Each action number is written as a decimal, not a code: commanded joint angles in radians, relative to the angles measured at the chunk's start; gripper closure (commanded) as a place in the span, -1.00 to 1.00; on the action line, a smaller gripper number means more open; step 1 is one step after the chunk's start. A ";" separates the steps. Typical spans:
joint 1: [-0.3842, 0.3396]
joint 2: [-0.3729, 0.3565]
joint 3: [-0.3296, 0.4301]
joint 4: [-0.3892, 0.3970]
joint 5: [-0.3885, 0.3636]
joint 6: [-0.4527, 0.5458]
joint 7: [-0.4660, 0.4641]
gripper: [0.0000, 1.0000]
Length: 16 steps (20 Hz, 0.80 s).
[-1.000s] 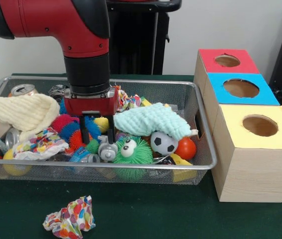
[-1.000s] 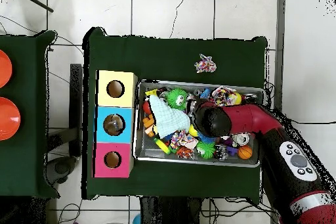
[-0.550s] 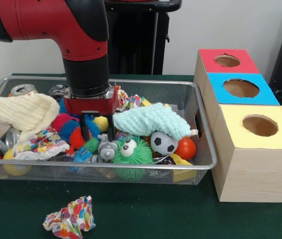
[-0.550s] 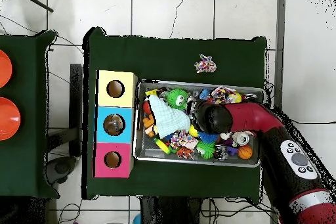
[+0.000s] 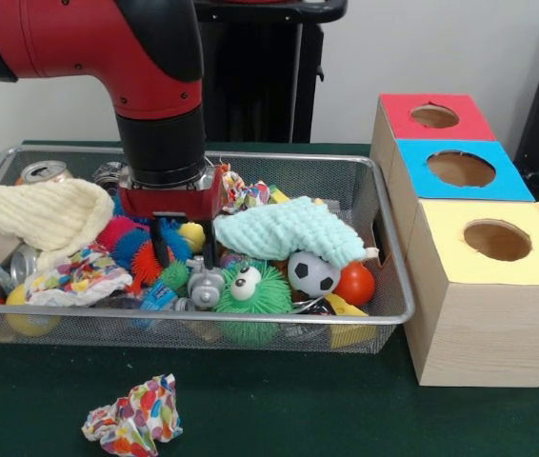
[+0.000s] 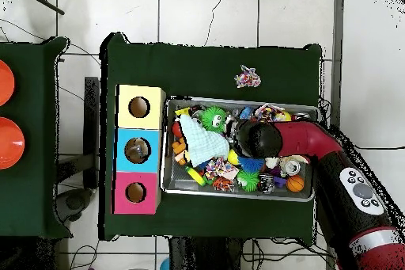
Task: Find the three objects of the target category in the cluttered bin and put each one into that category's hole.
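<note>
A wire mesh bin [image 5: 384,249] holds mixed toys, cloths, cans and crumpled paper. My gripper [image 5: 185,253] hangs open in its middle, fingers dipped among orange and blue spiky balls [image 5: 136,249] with a yellow ball [image 5: 193,235] between them. Just in front lie a small grey toy [image 5: 205,286] and a green spiky ball with eyes [image 5: 250,290]. To the right stand three wooden boxes with holes: red [image 5: 434,116], blue [image 5: 461,168], yellow [image 5: 496,240]. In the overhead view the wrist [image 6: 255,138] hides the gripper.
A mint cloth [image 5: 284,228] covers toys beside a soccer ball [image 5: 312,273] and an orange ball [image 5: 355,283]. A cream cloth [image 5: 36,211], cans [image 5: 43,172] and crumpled paper [image 5: 79,276] fill the left. Another paper wad [image 5: 134,417] lies on the green table outside the bin.
The arm has shifted slightly left in the front view, and the open fingers sit a little differently among the spiky balls. Nothing has been taken hold of.
</note>
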 commanded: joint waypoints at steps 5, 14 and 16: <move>0.026 0.015 -0.018 -0.057 0.027 0.208 -0.134 -1.00; 0.047 0.003 -0.008 -0.107 0.054 0.329 -0.158 -1.00; 0.047 -0.002 -0.003 -0.110 0.057 0.347 -0.164 -1.00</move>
